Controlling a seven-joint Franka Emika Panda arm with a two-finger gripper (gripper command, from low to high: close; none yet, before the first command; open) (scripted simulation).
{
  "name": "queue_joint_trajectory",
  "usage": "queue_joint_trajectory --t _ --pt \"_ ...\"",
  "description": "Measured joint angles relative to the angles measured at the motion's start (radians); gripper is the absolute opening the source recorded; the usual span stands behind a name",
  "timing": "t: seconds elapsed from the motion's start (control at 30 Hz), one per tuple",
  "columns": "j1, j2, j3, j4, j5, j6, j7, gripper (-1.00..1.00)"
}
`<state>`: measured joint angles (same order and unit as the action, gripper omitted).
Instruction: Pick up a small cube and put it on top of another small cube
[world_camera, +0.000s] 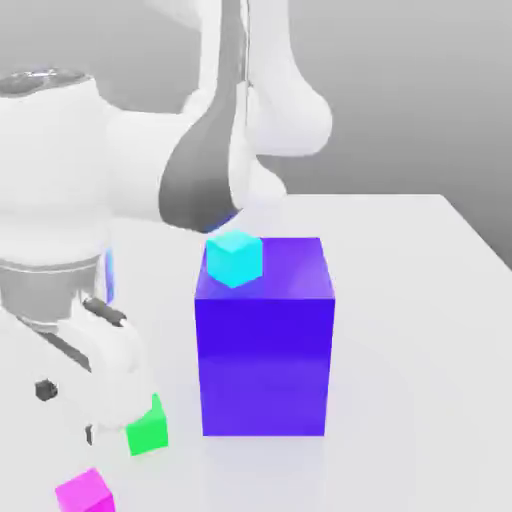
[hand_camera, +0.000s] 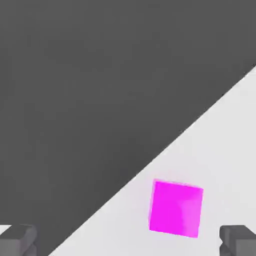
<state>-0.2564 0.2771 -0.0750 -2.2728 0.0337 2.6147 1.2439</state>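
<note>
From the exterior view I start with the table (world_camera: 440, 260), white and broad, then the big blue-violet block (world_camera: 265, 340) standing near its middle with a cyan cube (world_camera: 235, 258) on the left of its top face, toward the front. The arm's hand hangs low at the exterior view's left, and my gripper (hand_camera: 128, 239) has its jaws spread wide with nothing between them: 2 dark fingertips (hand_camera: 17, 239) stand at opposite sides of the hand view. The green cube (world_camera: 147, 430) rests on the table just beside the hand, partly hidden by it. The pink cube (world_camera: 84, 492) lies on the table near the green 1, toward the exterior view's lower left. In the hand view it sits between the 2 finger lines, nearer 1 finger and slightly rotated against them. I judge the next move needs a small sideways correction, then a descent.
</note>
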Motion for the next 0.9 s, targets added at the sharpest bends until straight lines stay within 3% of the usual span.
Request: queue_joint_trajectory --t 0.2,0.23,0.43,0.6,0.9 --pt "-0.032 0.218 0.010 0.030 0.045 0.123 0.009 0.00" --pt "-0.035 0.245 0.014 0.035 0.048 0.144 0.007 -1.00" --pt "-0.037 0.259 0.016 0.038 0.049 0.155 0.007 -1.00" --pt "-0.025 0.127 0.000 0.009 0.031 0.052 0.019 -1.00" --pt "0.010 -0.199 -0.046 -0.039 -0.280 -0.147 -0.185 -1.00"
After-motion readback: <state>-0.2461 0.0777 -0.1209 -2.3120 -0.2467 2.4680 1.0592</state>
